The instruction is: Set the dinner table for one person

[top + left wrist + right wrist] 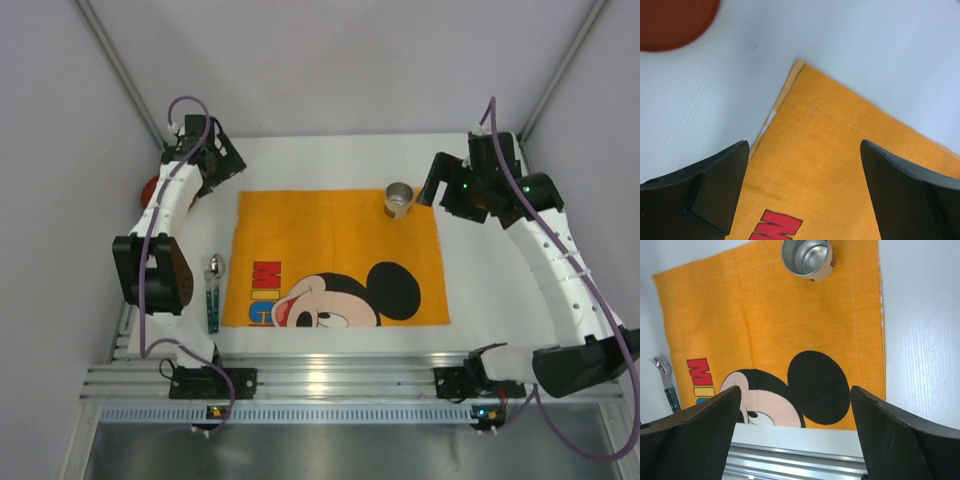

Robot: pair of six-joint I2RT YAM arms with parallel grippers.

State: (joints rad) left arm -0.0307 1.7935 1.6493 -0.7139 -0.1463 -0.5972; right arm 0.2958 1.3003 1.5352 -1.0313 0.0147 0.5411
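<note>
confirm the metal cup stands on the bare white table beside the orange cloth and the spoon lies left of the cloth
No: the metal cup stands on the orange cloth, near its far right corner, not on the table, as the right wrist view shows. The spoon does lie left of the cloth.

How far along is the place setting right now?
Done: orange cloth spread on the white table, metal cup upright on its far right corner, spoon on the table beside its left edge. In hand: nothing; left gripper and right gripper are both open and empty. Left: the red-brown plate sits off the cloth at the far left, probably meant for the cloth's middle.
</note>
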